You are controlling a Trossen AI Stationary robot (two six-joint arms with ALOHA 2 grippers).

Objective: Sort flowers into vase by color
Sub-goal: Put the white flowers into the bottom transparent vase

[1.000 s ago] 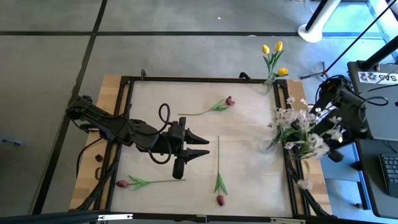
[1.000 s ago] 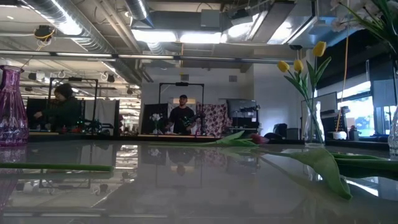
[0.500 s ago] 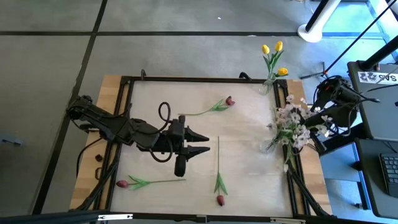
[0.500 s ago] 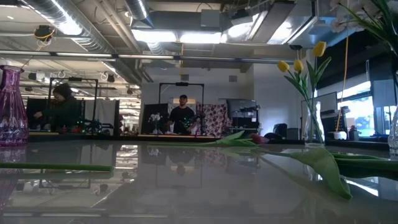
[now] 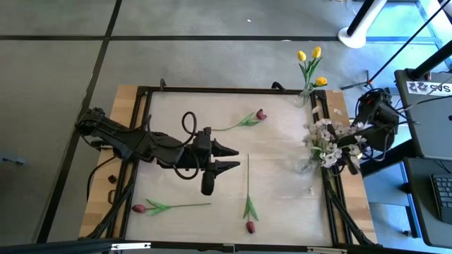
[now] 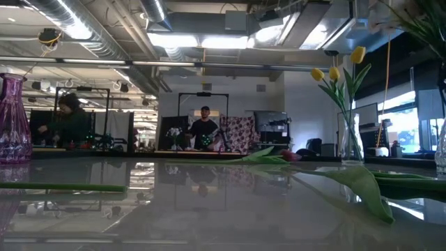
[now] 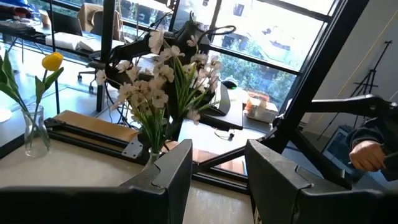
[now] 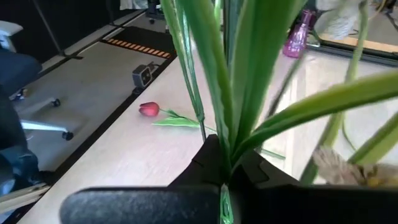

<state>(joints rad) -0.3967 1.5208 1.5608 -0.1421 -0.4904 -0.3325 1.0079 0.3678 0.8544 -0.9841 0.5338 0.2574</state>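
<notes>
This is a robotics lab set in an open, industrial office floor. The low view shows exposed silver ducts (image 6: 83, 24) and pipes under a bare ceiling with strip lights (image 6: 209, 40), and 2 people (image 6: 204, 130) standing at other black-framed test rigs (image 6: 202, 97) farther back. From above, the wooden table (image 5: 123, 99) with its black frame stands on a smooth grey floor, beside a desk with a keyboard (image 5: 442, 197). The left wrist view shows tall windows (image 7: 273, 37) and office chairs (image 7: 93, 15).
</notes>
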